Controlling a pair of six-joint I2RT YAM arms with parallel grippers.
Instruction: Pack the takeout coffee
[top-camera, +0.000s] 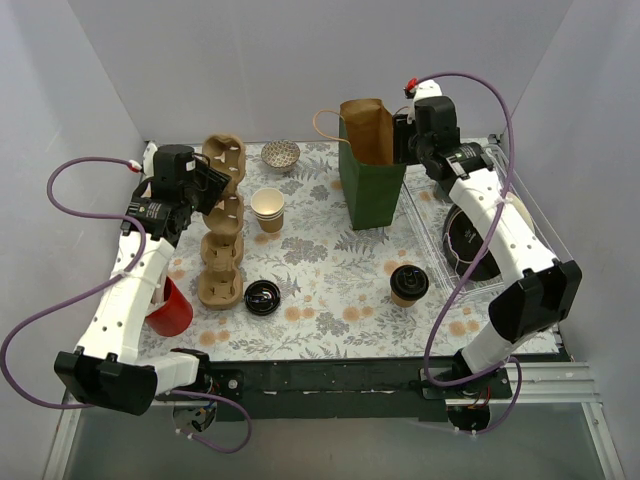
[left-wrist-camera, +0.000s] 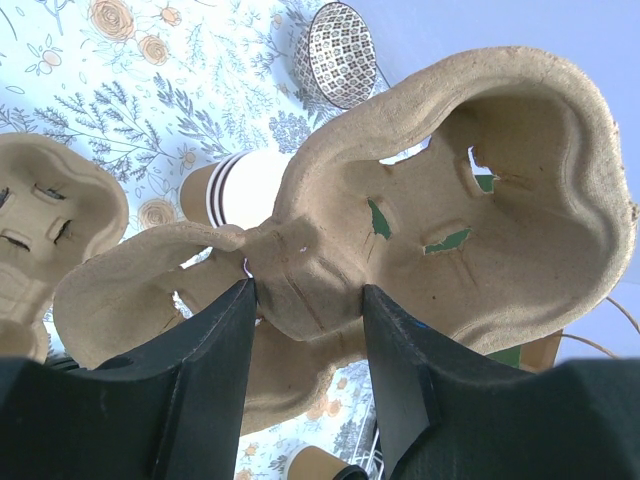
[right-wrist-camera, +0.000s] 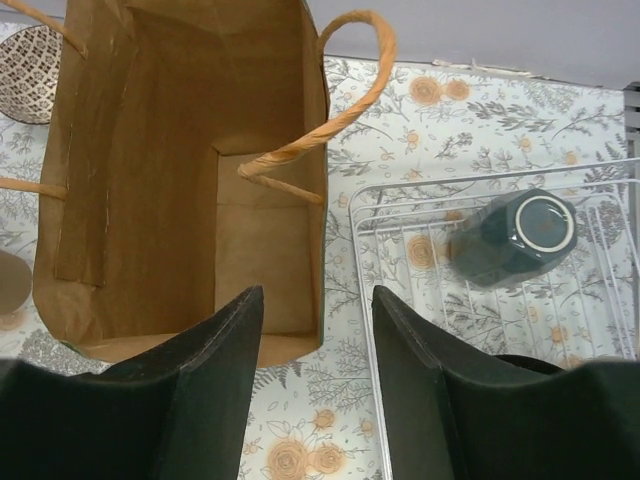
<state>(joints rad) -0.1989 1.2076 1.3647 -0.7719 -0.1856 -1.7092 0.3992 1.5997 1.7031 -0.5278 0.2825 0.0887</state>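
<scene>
- Your left tool (left-wrist-camera: 305, 330) is pinching the pulp cup carrier (left-wrist-camera: 430, 210) by its central rib, one finger on each side, and is holding it lifted and tilted above the tabletop (top-camera: 330, 270); a middle grip like that likely keeps the light tray balanced.
- Your right tool (right-wrist-camera: 315, 330) is hovering at the right-hand rim of the green paper bag (top-camera: 372, 190), with its fingers spread and nothing between them. It looks placed to catch the bag wall and steady the opening.
- That bag is standing upright with its mouth wide, so the brown inside is showing empty.
- You are seeing the takeout coffee (top-camera: 408, 284) waiting upright on the tabletop, lid on, in front of the bag and well apart from both tools.
- Beside the bag, a dark mug (right-wrist-camera: 515, 238) is lying in the wire rack (right-wrist-camera: 600, 330), and a spare black lid (top-camera: 263, 297) is sitting near the stacked carriers (top-camera: 220, 260).
</scene>
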